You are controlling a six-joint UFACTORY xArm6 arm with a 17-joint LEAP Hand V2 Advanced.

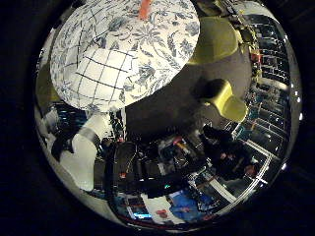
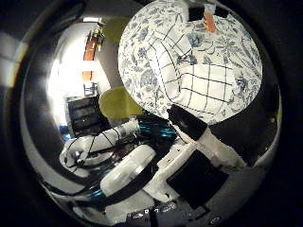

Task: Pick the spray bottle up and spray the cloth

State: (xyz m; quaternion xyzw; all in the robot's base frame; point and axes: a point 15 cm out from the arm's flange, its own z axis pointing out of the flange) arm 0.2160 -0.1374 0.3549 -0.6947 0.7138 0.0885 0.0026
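Observation:
A white cloth with a dark grid pattern (image 2: 199, 80) lies rumpled on a round table covered by a blue floral tablecloth (image 1: 162, 39). Beyond the cloth, at the table's far rim, stands the spray bottle (image 2: 209, 21), of which I see an orange part below a white top. My right hand (image 2: 199, 142) hovers well above the table, apart from both. One black-tipped white finger (image 2: 187, 120) reaches straight out toward the cloth's near edge, and nothing is held.
Yellow-green chairs (image 1: 226, 101) stand on the dark floor beside the table, with another (image 2: 118, 104) on its other side. The white arm (image 2: 128, 172) runs below the palm. Shelves and clutter (image 1: 266, 69) line the room's edge.

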